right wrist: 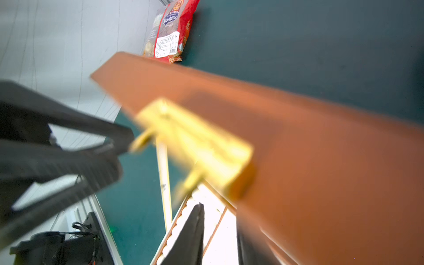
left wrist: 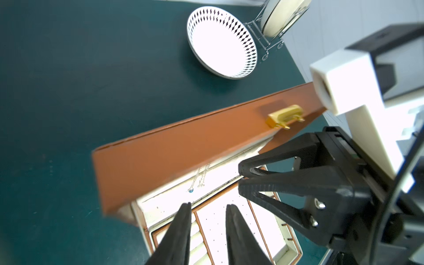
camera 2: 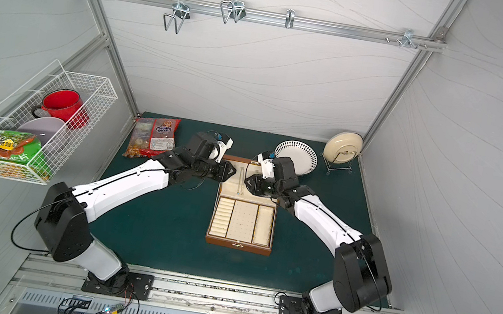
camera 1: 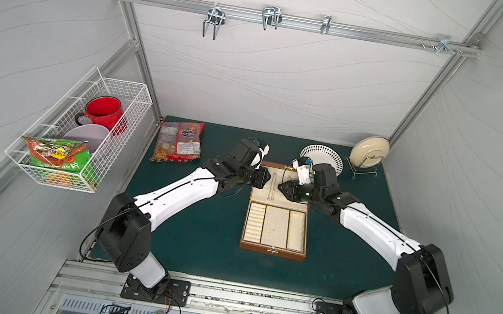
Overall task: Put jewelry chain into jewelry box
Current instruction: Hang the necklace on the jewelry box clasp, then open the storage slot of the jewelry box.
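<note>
The brown jewelry box (camera 1: 272, 252) (camera 2: 238, 246) stands open mid-table, its cream compartments facing up. Its lid (left wrist: 183, 146) (right wrist: 298, 149) is raised at the far side, and its edge and gold clasp (right wrist: 195, 146) look blurred in the right wrist view. The thin silver jewelry chain (camera 1: 273, 185) (camera 2: 241, 180) (left wrist: 200, 176) lies on the lid's cream lining. My left gripper (camera 1: 265, 179) (camera 2: 233, 172) (left wrist: 208, 205) is open at the lid's left side, holding nothing. Just right of the chain, my right gripper (camera 1: 279, 186) (camera 2: 247, 180) (right wrist: 220, 213) is open; the lid edge hides part of one finger.
A red candy bag (camera 1: 179, 145) lies at the back left. A patterned plate (camera 1: 322, 157) and a cream plate on a wire stand (camera 1: 369, 151) are at the back right. A wire basket (camera 1: 74, 135) with a red mug hangs on the left wall.
</note>
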Robot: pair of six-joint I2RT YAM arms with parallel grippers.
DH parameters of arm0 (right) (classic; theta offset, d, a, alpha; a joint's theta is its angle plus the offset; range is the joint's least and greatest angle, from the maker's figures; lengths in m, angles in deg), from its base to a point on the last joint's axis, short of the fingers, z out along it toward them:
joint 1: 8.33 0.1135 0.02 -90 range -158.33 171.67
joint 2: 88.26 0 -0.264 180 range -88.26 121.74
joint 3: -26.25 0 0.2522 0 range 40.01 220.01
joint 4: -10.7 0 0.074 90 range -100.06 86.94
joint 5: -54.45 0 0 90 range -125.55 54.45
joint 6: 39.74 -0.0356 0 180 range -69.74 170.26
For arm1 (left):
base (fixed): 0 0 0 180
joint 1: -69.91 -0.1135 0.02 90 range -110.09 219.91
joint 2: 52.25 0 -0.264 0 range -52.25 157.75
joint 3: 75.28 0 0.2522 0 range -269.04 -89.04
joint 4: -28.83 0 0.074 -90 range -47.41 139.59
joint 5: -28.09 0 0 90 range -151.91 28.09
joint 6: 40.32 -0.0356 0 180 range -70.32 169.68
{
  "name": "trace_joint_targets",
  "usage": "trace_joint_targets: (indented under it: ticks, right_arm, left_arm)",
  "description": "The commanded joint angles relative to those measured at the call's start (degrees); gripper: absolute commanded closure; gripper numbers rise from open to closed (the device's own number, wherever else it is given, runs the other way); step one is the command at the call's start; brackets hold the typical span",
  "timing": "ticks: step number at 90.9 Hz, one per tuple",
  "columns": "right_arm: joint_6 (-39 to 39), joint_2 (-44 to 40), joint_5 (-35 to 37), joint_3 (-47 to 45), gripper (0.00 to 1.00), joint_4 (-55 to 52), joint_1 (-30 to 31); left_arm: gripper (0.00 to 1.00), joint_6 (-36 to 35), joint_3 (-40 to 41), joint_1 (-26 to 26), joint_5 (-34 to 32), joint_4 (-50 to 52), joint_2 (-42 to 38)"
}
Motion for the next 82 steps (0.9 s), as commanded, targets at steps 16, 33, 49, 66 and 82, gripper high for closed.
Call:
trace_joint_targets:
  ticks: [16, 33, 49, 66, 82]
  right_arm:
    - [19.9, -10.36, 14.21, -6.51, 0.6, -0.21, 6.31]
    - [28.54, -13.75, 19.85, -7.32, 0.51, -3.2, 8.92]
    - [35.03, -14.47, 23.86, -7.5, 0.29, -4.46, 11.61]
    - [38.98, -15.64, 26.73, -9.74, 0.01, -2.45, 11.82]
    - [41.77, -15.76, 24.99, -10.33, 0.01, -3.52, 10.84]
  left_arm:
    - [0.66, -3.64, 4.75, -0.12, -1.75, -0.29, -8.86]
    - [0.66, -4.6, 9.67, -0.16, -1.64, -0.84, -13.94]
    - [0.66, -7.19, 13.86, -0.03, 0.2, -1.23, -17.32]
    - [0.63, -9.59, 16.5, 0.44, -0.7, -0.51, -20.54]
    - [0.6, -10.61, 18.44, 1.15, -1.74, -2.52, -22.38]
